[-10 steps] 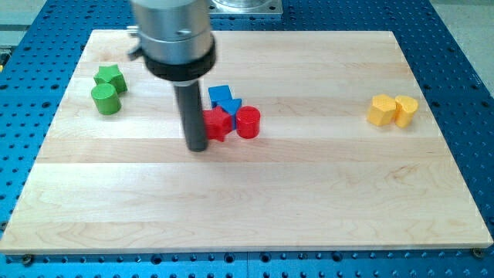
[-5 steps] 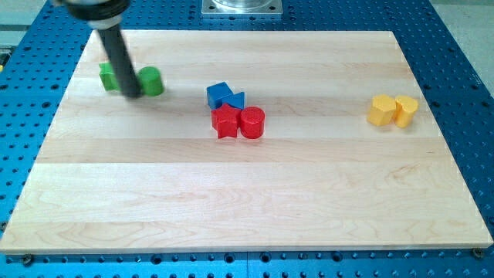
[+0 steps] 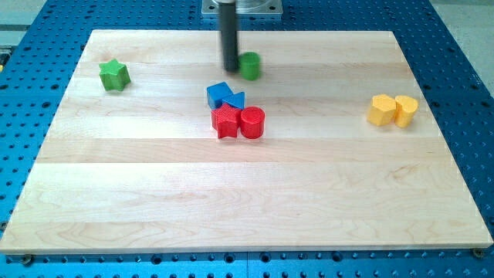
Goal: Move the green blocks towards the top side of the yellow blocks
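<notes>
My tip [image 3: 230, 68] stands near the view's top centre, just left of the green cylinder [image 3: 249, 66] and touching or nearly touching it. The green star [image 3: 113, 75] lies far off at the view's upper left. The two yellow blocks sit side by side at the view's right: a yellow hexagon-like block [image 3: 380, 110] and a yellow heart-like block [image 3: 406, 110]. The green cylinder is well to the left of the yellow pair and a little higher in the view.
Below my tip lies a cluster: a blue cube [image 3: 219, 94], a blue triangle [image 3: 235, 100], a red star [image 3: 225, 122] and a red cylinder [image 3: 252, 123]. The wooden board [image 3: 247, 201] rests on a blue perforated table.
My tip swept from the view's upper left to the top centre. The green cylinder moved right with it, away from the green star, which stayed at the left.
</notes>
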